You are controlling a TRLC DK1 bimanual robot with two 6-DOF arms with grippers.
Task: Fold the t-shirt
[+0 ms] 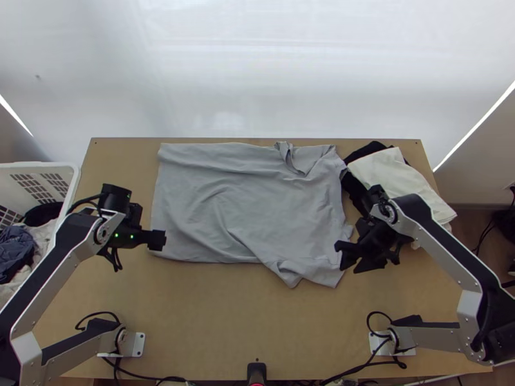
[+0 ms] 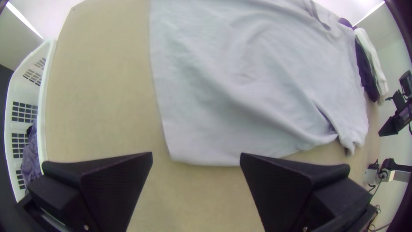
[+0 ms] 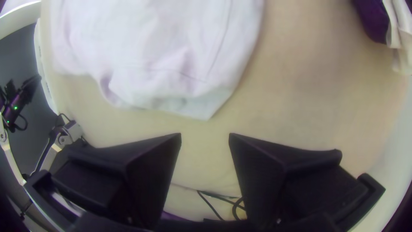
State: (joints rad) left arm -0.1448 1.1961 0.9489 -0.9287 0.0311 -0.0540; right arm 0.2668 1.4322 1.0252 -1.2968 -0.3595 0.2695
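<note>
On wooden table (image 1: 225, 321) beside basket (image 1: 32, 165), t-shirt (image 1: 257, 206).

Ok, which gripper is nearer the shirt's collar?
Right. The right gripper is by the near right corner of the shirt, toward the bases from the collar. The left gripper is farther off, by the shirt's left edge.
</note>
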